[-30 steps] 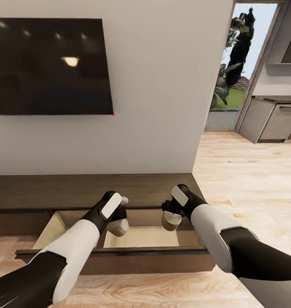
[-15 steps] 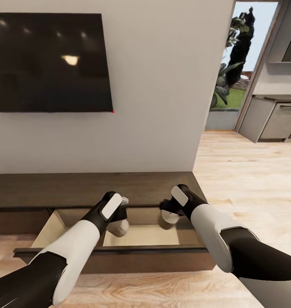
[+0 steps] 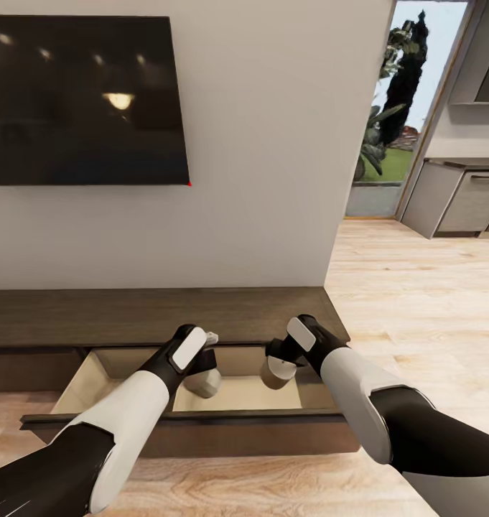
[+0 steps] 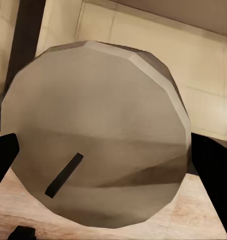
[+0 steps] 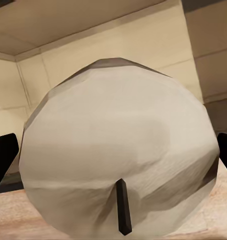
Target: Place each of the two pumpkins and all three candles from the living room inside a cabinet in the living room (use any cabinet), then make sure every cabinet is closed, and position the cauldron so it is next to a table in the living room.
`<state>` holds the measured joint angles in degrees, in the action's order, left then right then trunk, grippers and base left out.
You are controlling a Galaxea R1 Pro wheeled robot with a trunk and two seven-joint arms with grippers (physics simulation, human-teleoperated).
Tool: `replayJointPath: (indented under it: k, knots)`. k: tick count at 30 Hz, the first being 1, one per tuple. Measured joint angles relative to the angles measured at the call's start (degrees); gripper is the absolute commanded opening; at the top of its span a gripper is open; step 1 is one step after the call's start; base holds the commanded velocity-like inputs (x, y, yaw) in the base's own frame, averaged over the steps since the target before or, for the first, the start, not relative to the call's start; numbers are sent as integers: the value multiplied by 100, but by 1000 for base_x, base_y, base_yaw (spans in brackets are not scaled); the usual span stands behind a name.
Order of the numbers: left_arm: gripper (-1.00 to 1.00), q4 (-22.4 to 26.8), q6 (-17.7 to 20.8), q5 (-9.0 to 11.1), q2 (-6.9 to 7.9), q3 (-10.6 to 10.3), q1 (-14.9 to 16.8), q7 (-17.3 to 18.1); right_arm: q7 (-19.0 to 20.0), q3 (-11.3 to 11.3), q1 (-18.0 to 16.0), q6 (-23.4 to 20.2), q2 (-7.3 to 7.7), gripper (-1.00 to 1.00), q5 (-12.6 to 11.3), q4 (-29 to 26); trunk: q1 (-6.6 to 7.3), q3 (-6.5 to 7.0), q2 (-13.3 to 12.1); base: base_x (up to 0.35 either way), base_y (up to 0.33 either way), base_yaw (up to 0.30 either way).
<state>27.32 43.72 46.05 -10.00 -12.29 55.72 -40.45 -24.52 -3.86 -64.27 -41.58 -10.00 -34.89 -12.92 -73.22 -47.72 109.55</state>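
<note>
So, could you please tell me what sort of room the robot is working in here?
Most likely a living room: a wall-mounted television hangs above a long, low dark wood cabinet on pale wood flooring, with grey kitchen units visible beyond.

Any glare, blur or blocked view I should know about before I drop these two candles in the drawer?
Head view: sharp; ceiling-light reflections on the TV screen, none on the open drawer, doorway bright. Left wrist view: the left candle crowds the lens, faceted render, wick dark. Right wrist view: the right candle blocks most of the drawer, unevenly lit.
</note>
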Motion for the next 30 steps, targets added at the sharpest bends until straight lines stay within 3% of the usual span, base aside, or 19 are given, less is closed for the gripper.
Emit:
replayJointPath:
  k: [7,14,24,30]
  knots:
    - [-100,-33,-3,-15,0,-1,0,87,0,-1,2,-1,0,-100,3,-1,0,0,0,280,0,0]
    - [-100,-34,-4,-16,0,-1,0,90,2,-1,25,10,0,-100,8,19,0,0,0,61,0,0]
    - [-100,-34,-1,-11,0,-1,0,90,-8,-140,55,58,0,-100,21,61,-219,-179,399,1,0,0]
    - [-100,-56,-1,-9,0,-1,-1,90,-7,-262,56,692,0,-100,18,410,-351,-287,640,0,0,0]
